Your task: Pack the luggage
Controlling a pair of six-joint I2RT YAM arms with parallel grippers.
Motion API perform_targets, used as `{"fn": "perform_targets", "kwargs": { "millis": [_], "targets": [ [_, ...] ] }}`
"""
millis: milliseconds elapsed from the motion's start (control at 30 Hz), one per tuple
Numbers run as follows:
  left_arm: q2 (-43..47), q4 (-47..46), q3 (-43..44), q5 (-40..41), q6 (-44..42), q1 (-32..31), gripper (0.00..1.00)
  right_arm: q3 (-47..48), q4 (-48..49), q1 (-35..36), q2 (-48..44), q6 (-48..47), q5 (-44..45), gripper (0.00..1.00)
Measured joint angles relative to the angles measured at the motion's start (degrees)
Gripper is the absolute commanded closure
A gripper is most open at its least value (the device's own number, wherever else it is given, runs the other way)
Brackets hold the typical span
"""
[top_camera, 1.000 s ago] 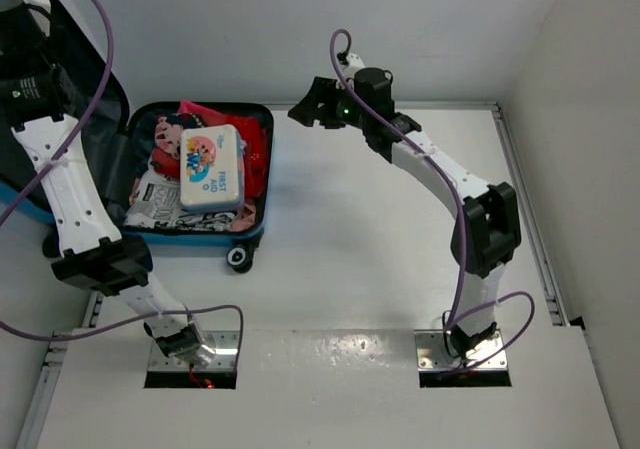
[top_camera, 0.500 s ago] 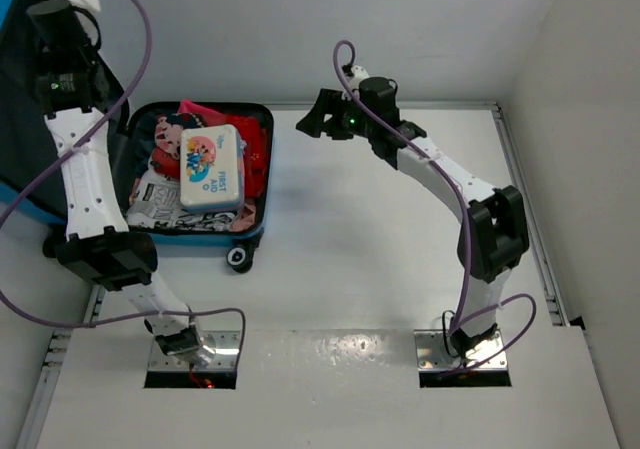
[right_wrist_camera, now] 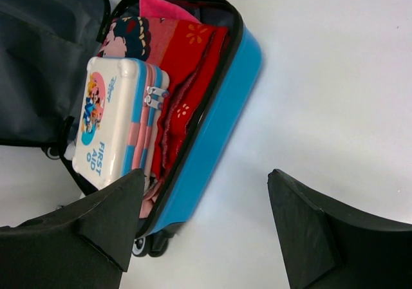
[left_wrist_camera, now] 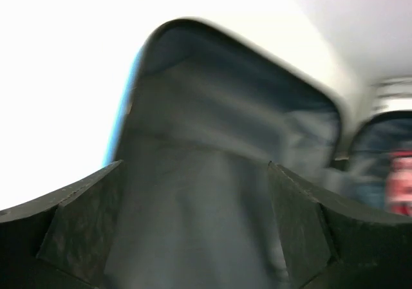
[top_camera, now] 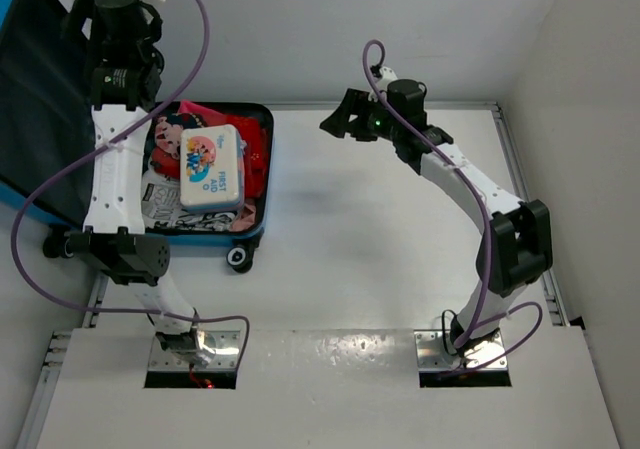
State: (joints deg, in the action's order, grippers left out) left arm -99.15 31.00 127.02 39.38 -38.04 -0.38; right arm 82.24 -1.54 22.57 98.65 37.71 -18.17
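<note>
Luggage [top_camera: 190, 239], a small bright-blue hard-shell suitcase with dark grey fabric lining, lies at the far left of the white counter [top_camera: 350, 249]. Its base shell sits flat. Its lid [top_camera: 40, 99] is swung up to the left and tilted, with the grey lining facing inward. One small black wheel [top_camera: 238, 257] shows at the near right corner of the base.

The base is packed full. A white rectangular first-aid box with cartoon prints and blue and pink stripes [top_camera: 212, 169] lies on top, roughly in the middle. Red patterned cloth [top_camera: 255, 154] is bunched along the right wall beside it. A black-and-white printed packet [top_camera: 150, 194] shows at the left of the box. From the right wrist a fold of pink fabric [right_wrist_camera: 158, 9] peeks out at the far end.

The left tool [top_camera: 82, 19] is raised high at the far left, by the upper part of the lid. In its wrist view the fingers [left_wrist_camera: 84, 218] are spread wide and the blurred grey lining fills the gap between them. Whether they touch the lid cannot be told.

The right tool [top_camera: 332, 121] hangs above bare counter, to the right of the luggage and apart from it. Its fingers [right_wrist_camera: 302, 218] are set wide with nothing between them, and they point toward the blue wall of the case.

Purple cables [top_camera: 200, 29] loop along both arms.
</note>
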Motion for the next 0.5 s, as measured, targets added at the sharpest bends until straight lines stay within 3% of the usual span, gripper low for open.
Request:
{"fn": "perform_targets", "kwargs": {
  "millis": [67, 500],
  "targets": [
    [0.0, -1.4, 0.0, 2.0, -3.0, 1.8, 0.01, -0.2, -0.1, 0.0, 0.0, 0.0, -0.1, 0.23],
    [-1.0, -7.8, -0.4, 6.6, -17.7, 18.9, 0.01, 2.3, -0.1, 0.2, 2.1, 0.0, -1.1, 0.23]
  ]
}}
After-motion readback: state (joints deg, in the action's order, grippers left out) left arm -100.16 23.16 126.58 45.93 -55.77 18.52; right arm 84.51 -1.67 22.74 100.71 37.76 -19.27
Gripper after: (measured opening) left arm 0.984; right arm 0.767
